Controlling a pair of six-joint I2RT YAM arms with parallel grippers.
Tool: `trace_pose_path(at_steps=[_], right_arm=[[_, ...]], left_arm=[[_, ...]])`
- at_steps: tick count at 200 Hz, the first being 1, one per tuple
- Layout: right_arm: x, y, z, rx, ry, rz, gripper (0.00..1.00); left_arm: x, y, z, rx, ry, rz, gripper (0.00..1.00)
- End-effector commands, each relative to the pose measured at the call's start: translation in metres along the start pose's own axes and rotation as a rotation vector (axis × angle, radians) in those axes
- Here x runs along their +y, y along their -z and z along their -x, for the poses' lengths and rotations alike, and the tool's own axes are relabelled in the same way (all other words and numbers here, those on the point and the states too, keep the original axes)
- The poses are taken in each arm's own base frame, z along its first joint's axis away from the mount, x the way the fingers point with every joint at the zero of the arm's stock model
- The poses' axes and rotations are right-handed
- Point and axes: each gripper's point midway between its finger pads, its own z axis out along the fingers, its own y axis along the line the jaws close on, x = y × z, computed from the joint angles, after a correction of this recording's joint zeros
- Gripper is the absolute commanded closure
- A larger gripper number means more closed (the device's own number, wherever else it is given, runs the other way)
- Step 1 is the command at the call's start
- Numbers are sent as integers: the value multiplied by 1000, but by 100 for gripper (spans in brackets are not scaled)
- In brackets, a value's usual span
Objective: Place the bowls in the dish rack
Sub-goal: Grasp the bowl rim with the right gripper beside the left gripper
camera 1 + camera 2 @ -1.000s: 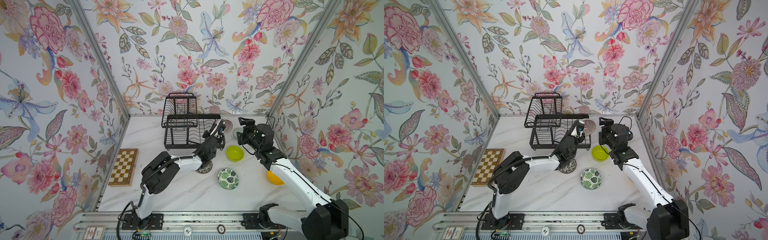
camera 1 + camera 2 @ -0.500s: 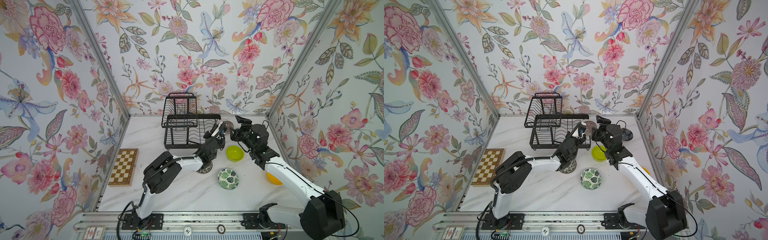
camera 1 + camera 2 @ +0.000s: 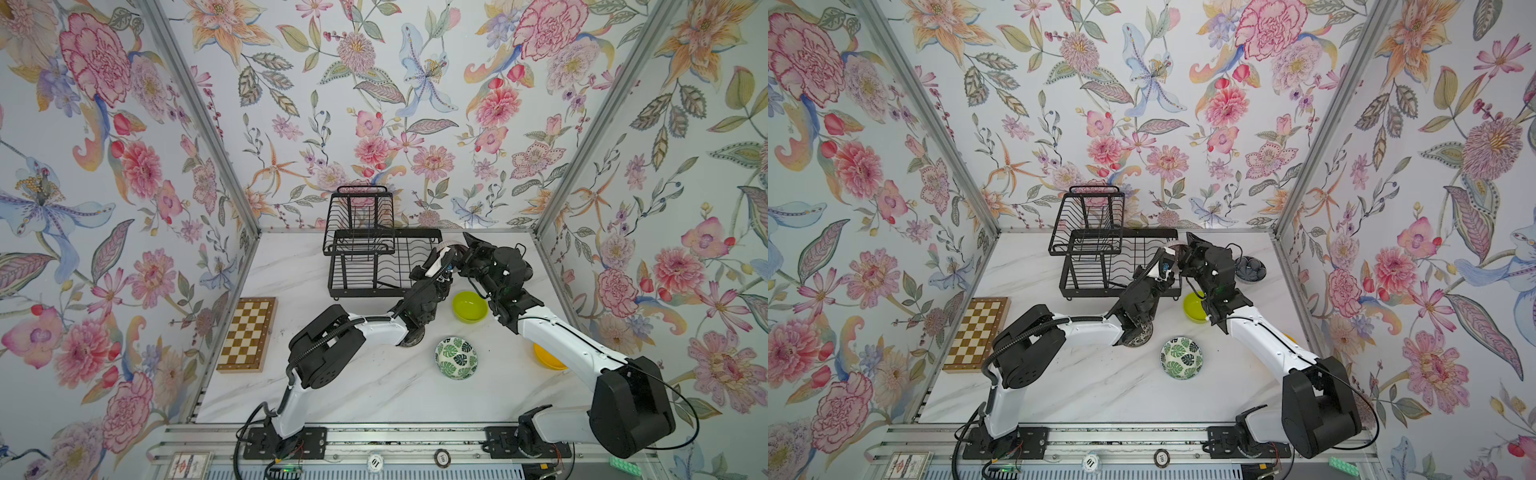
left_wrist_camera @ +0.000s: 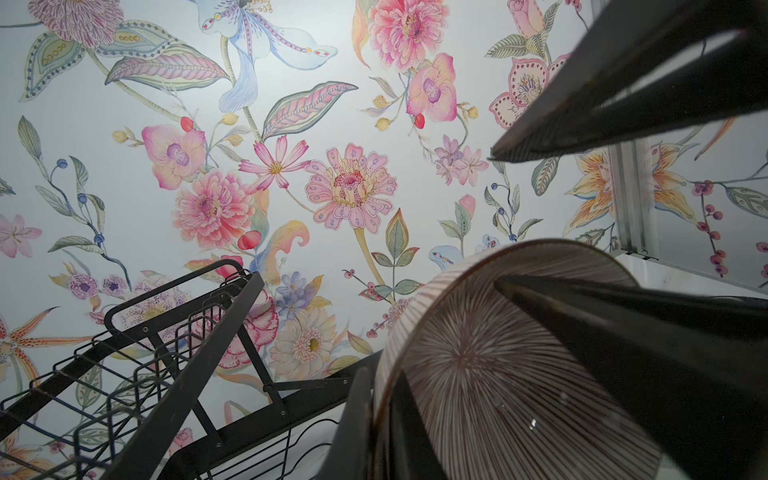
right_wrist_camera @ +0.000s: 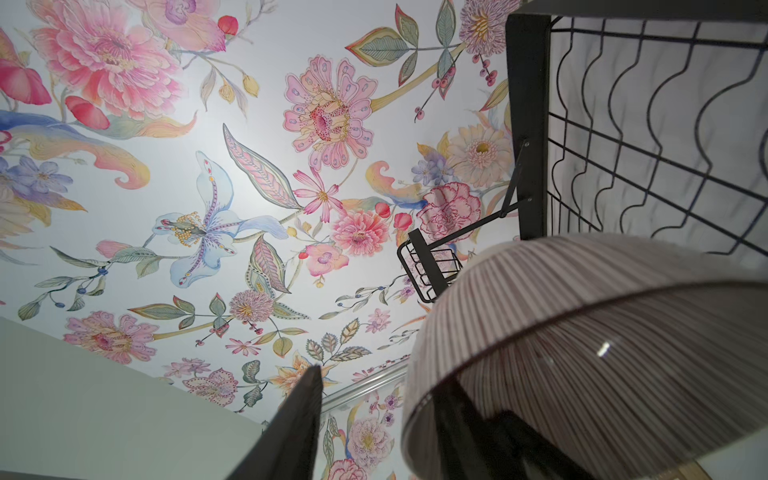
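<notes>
The pink ribbed bowl [image 3: 454,248] [image 3: 1177,261] hangs tilted in the air at the right end of the black wire dish rack [image 3: 374,266] [image 3: 1100,266]. My left gripper [image 3: 442,258] [image 4: 380,428] is shut on the bowl's [image 4: 498,374] rim. My right gripper [image 3: 465,249] [image 5: 374,419] straddles the opposite rim of the bowl [image 5: 582,332], open. One of its fingers is inside the bowl. The other stands clear of the outer wall with a gap. The rack's lower tray holds no bowl that I can see.
On the marble table lie a lime green bowl [image 3: 469,305], a green-leaf bowl [image 3: 456,358], an orange-yellow bowl [image 3: 544,359] partly under the right arm, a dark blue bowl [image 3: 1250,268] and a patterned bowl [image 3: 413,338] under the left arm. A chessboard [image 3: 248,334] lies at the left.
My right gripper has swung left from beside the lime green bowl up to the pink bowl, and its jaws have narrowed around the rim. The left gripper has kept its hold.
</notes>
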Motion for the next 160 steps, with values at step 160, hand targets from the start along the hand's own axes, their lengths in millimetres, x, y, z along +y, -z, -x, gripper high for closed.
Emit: trace_pose_path(at_steps=[160], right_arm=[[34,-3,-24,118,46,184,100]], left_arm=[[20,14,53,-23,255,-42,79]])
